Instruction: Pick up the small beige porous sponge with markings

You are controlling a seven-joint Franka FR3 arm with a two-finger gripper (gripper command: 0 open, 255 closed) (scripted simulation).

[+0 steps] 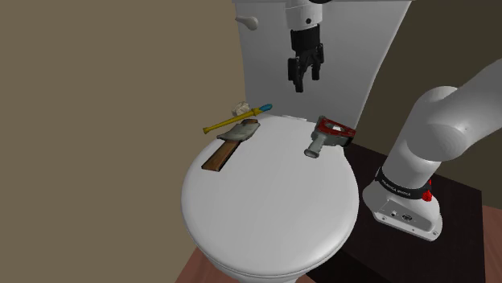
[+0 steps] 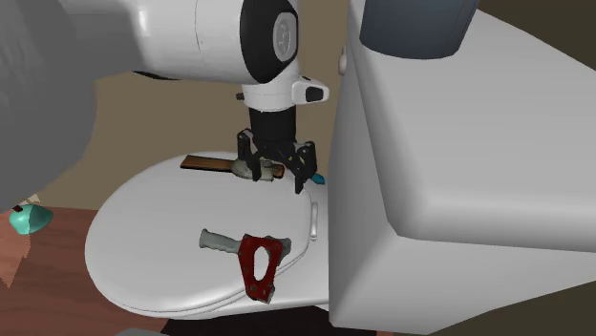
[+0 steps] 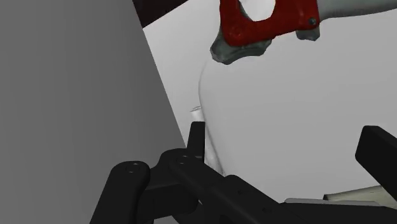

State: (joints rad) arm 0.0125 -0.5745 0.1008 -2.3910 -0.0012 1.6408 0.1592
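Shoulder view shows my pincer [image 1: 302, 80] released and empty; I should shift over the beige sponge [image 1: 240, 107], descend straight, straddle it; then clench gently.

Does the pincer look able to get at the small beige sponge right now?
Probably yes: the pincer hangs open above the lid, nothing over the sponge, though the yellow tool crowds it.

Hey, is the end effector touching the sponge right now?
Apart. In the shoulder view the open end effector hangs before the tank, with a clear gap to the sponge lower down.
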